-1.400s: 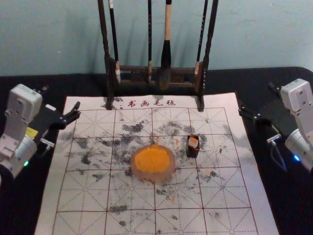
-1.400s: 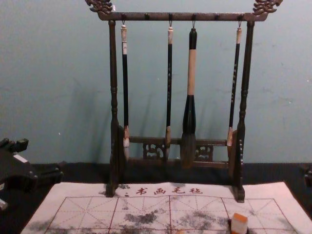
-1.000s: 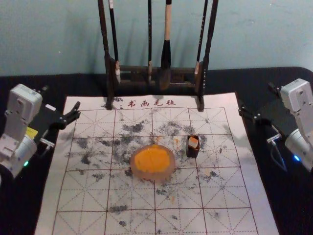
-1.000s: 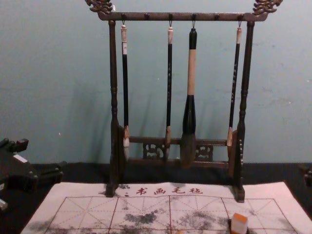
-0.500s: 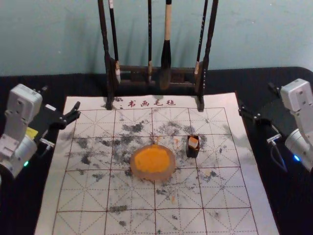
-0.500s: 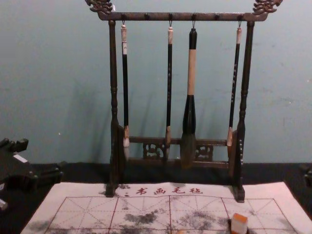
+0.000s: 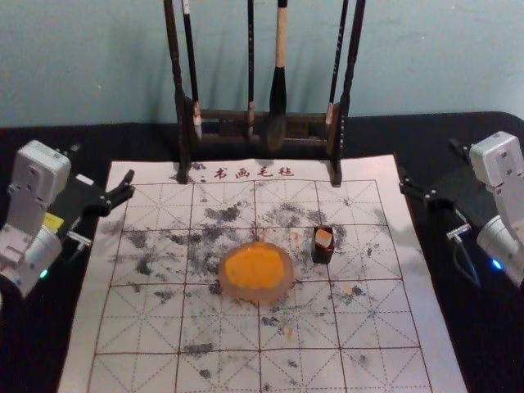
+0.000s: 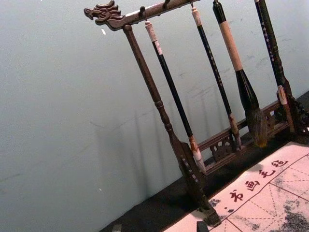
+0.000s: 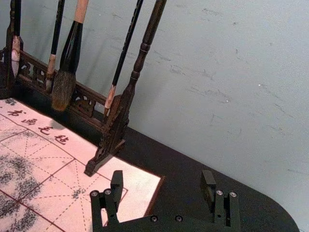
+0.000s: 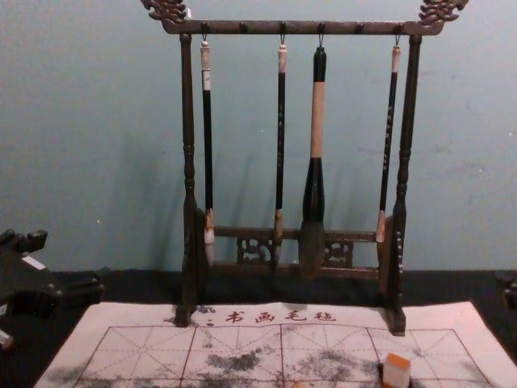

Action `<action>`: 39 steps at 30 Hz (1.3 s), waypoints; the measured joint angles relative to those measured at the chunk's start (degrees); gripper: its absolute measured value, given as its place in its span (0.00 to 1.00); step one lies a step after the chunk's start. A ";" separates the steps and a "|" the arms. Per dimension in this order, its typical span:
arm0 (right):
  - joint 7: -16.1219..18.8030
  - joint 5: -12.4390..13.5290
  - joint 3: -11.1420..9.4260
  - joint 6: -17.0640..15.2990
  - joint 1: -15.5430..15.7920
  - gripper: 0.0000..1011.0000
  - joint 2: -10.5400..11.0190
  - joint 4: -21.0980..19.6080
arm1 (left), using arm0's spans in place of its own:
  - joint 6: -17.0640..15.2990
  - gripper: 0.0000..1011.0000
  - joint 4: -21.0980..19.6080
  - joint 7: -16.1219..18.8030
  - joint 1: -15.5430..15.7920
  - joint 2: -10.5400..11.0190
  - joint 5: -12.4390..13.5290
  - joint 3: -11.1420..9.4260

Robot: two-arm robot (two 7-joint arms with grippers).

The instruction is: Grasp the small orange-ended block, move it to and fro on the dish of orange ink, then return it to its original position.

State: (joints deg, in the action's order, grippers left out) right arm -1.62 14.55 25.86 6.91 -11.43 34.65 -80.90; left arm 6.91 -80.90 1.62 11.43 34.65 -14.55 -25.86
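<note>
In the head view, my left gripper (image 7: 101,169) is held open beyond the mat's left edge, and my right gripper (image 7: 429,165) is open off its right edge. The tips of the left gripper (image 8: 159,227) stand apart in its wrist view; so do those of the right gripper (image 9: 162,179), with nothing between them. A small whitish block with an orange end (image 7: 324,238) rests in a dark holder (image 7: 322,255), right of the round dish (image 7: 232,289) of orange ink (image 7: 255,267). In the chest view the block (image 10: 397,372) leans slightly, its orange end up.
A dark wooden brush rack (image 7: 182,123) stands across the mat's back edge, with several brushes hanging from it, including a thick one (image 10: 313,194). The white gridded mat (image 7: 139,327) has black ink smudges and lies on a black table (image 7: 483,352). A wall rises behind.
</note>
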 joint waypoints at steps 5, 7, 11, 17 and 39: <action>0.00 0.00 0.00 0.00 0.00 0.99 0.00 0.00 | 0.00 0.99 0.00 0.00 0.00 0.00 0.00 0.00; 0.00 0.00 0.00 0.00 0.00 0.99 0.00 0.00 | 0.00 0.99 0.00 0.00 0.00 0.00 0.00 0.00; 0.00 0.00 0.00 0.00 0.00 0.99 0.00 0.00 | 0.00 0.99 0.00 0.00 0.00 0.00 0.00 0.00; 0.00 0.00 0.00 0.00 0.00 0.99 0.00 0.00 | 0.00 0.99 0.00 0.00 0.00 0.00 0.00 0.00; 12.53 1.45 -1.66 1.68 10.07 0.99 7.61 -10.51 | 0.00 0.99 0.00 0.00 0.00 0.00 0.00 0.00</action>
State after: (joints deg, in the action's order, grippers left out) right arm 10.91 16.00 24.21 8.58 -1.37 42.26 -91.41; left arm 6.91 -80.90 1.62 11.43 34.65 -14.55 -25.86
